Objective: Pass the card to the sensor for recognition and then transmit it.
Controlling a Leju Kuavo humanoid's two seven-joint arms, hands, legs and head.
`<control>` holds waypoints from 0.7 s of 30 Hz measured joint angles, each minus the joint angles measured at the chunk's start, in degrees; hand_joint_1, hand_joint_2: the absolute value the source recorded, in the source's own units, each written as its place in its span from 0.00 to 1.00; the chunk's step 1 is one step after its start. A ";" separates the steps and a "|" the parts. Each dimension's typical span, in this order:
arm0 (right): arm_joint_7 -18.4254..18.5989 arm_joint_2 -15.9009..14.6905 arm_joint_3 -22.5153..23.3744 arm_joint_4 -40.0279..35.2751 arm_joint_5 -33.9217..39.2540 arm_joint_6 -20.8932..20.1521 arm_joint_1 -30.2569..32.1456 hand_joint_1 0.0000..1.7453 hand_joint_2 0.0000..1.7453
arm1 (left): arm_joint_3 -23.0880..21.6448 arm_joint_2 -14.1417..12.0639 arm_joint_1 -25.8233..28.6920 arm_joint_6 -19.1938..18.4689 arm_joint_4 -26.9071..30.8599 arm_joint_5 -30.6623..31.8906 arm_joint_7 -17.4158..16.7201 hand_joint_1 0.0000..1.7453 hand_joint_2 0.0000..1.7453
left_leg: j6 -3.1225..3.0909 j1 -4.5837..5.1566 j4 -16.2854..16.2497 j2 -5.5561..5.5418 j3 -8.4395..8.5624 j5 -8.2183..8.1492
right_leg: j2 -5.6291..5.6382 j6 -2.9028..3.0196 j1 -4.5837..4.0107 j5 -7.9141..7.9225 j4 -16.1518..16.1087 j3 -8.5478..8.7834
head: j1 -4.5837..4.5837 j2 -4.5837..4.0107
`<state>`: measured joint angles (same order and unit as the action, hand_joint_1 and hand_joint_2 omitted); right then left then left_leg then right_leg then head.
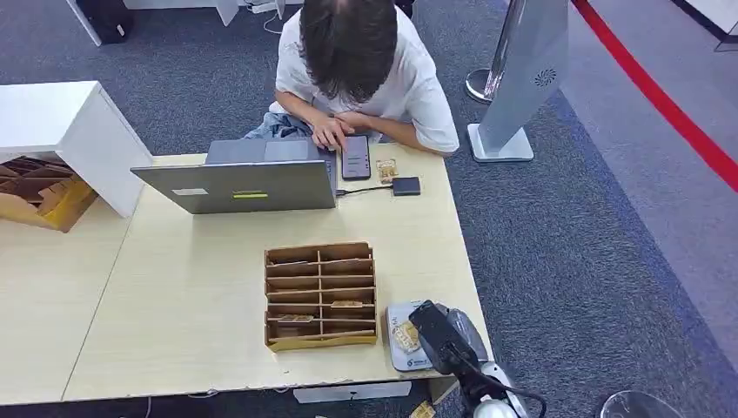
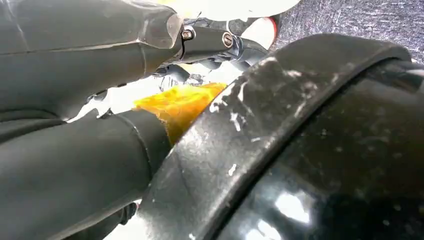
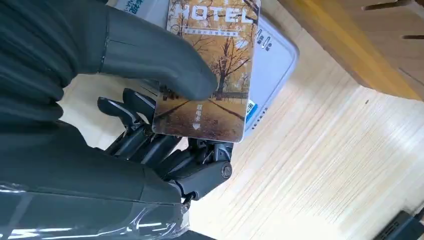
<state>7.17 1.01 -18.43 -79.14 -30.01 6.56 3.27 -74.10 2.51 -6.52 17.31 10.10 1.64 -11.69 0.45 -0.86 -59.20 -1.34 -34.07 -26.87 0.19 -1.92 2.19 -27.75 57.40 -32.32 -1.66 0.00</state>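
My right hand pinches a hotel card between thumb and fingers. The card bears an autumn tree-lined road picture. It hovers flat just over the grey-white sensor pad, which lies at the table's near right corner. In the head view the card partly covers the pad, with my dark hand over its right side. My left hand appears close up in the left wrist view, grey thumb and fingers; how its fingers lie is unclear.
A wooden card organizer with several slots stands left of the sensor. Further back are a laptop, a small black box and a phone under a seated person's hand. A white stand is on the carpet.
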 joint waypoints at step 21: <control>3.21 0.70 -0.28 0.39 -7.39 1.05 -0.56 1.00 1.00 | 0.04 0.22 0.02 0.24 0.00 0.24 -0.33 0.00 0.00 | 0.00 0.00 0.00 0.00 0.02 0.00 | 0.00 0.00 0.00 0.00 0.00 0.01 | 0.00 0.00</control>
<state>10.38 1.71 -18.71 -78.75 -37.40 7.61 2.72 -74.05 2.73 -6.50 17.55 10.10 1.88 -12.02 0.45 -0.86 -59.20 -1.34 -34.05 -26.87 0.19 -1.92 2.19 -27.75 57.40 -32.31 -1.66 0.00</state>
